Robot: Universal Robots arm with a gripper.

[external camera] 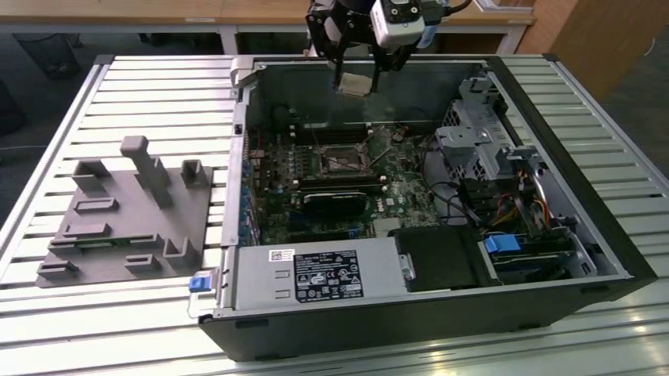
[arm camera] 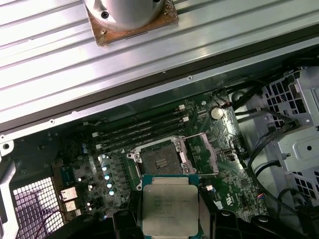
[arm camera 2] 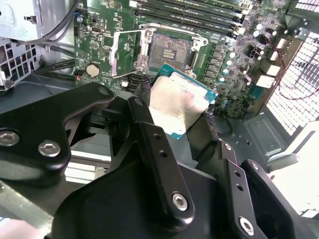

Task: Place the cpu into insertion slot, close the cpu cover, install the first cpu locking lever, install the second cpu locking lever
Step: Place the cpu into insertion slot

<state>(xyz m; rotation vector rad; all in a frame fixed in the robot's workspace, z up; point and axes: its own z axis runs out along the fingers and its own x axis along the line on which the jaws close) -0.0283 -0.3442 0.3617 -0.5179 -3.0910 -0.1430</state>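
Nearest: gripper (arm camera 2: 180,110), jaws clamped on cpu (arm camera 2: 178,99), held above case (external camera: 418,329) far side; insertion slot (arm camera 2: 169,50) seen empty, cpu cover (arm camera 2: 127,55) lying open. All four steps judged outstanding.

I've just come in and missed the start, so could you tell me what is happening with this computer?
The arm holds the cpu in its jaws, up over the open case and not yet in the slot. The slot is empty, and the cover beside it is flipped open. In the exterior view the cpu hangs well above the board, touching nothing else.
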